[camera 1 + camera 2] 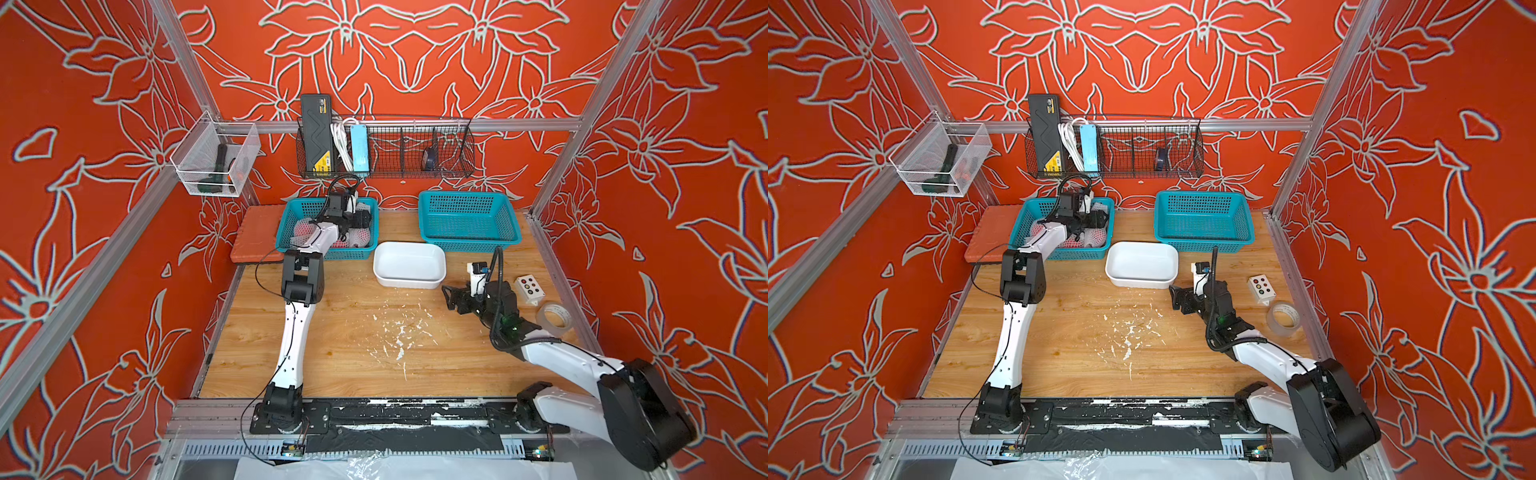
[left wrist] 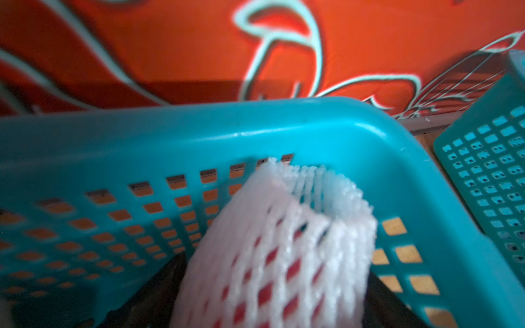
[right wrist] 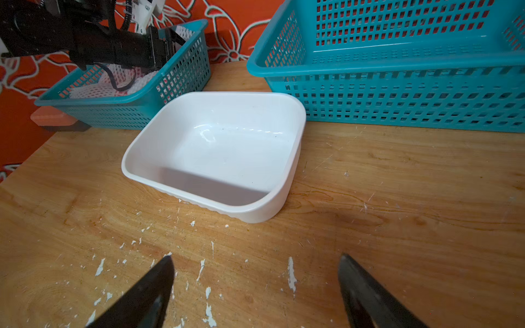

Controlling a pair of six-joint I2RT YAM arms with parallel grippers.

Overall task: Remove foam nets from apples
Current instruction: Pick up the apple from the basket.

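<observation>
Straddling a foam net (image 2: 279, 235) in the far-left basket (image 1: 353, 252) for lifting, left claw (image 1: 360, 222) clench unclear, right claw (image 3: 256, 258) splayed.

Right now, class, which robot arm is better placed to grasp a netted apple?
The left. The left gripper is in the basket of netted apples, a foam net close before its camera. The right gripper hangs open over the table.
</observation>
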